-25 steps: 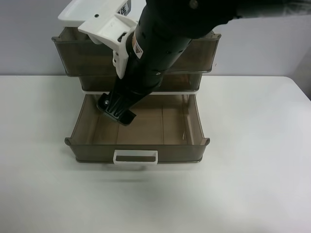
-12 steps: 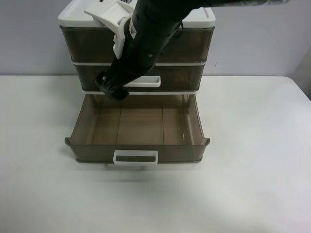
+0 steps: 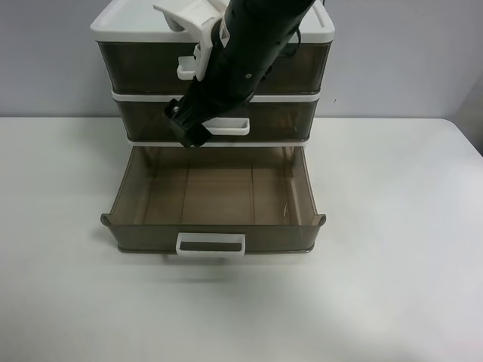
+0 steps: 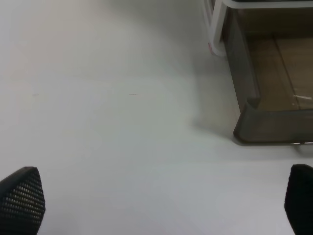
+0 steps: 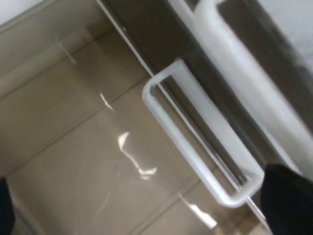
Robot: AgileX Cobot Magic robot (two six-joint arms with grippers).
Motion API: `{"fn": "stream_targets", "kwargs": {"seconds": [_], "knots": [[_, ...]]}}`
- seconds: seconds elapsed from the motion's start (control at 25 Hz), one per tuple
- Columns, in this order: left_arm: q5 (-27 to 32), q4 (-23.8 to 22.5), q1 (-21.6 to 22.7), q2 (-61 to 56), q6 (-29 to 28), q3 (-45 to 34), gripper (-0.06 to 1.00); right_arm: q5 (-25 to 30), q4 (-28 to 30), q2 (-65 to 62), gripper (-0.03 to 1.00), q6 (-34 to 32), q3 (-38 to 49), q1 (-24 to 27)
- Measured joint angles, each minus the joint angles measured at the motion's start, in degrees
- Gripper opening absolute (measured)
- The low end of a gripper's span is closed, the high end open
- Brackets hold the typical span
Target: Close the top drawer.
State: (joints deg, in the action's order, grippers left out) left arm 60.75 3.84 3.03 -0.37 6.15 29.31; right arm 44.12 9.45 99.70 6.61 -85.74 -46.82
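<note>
Top drawer (image 3: 139, 68), sticking out 1 second back, now sits flush in the cabinet under the white lid (image 3: 128, 23), so I judge the job done; my right claw (image 5: 145, 200), fingers spread, hangs near the middle drawer's handle (image 3: 232, 127), above the open bottom drawer (image 3: 279, 240).

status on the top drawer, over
Right gripper open, by middle drawer's handle; left gripper open over table. Top drawer looks fully in. Bottom drawer stands open, nothing blocking.
</note>
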Motion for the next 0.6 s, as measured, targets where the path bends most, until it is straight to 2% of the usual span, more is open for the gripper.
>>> {"fn": "stream_targets", "kwargs": {"seconds": [0.2,0.4,0.48,0.6], "knots": [[0.0,0.0,0.0,0.0,0.0,0.0,0.99,8.5,-3.8,-9.8,0.99,2.3,-0.7,-1.2],[0.0,0.0,0.0,0.0,0.0,0.0,0.99,22.9,-5.7,-17.4,0.99,2.4,-0.8,-1.4],[0.0,0.0,0.0,0.0,0.0,0.0,0.99,25.0,-5.7,-19.8,0.99,2.4,-0.5,-1.4],[0.0,0.0,0.0,0.0,0.0,0.0,0.99,25.1,-5.6,-25.1,0.99,2.4,3.4,-1.4]]}}
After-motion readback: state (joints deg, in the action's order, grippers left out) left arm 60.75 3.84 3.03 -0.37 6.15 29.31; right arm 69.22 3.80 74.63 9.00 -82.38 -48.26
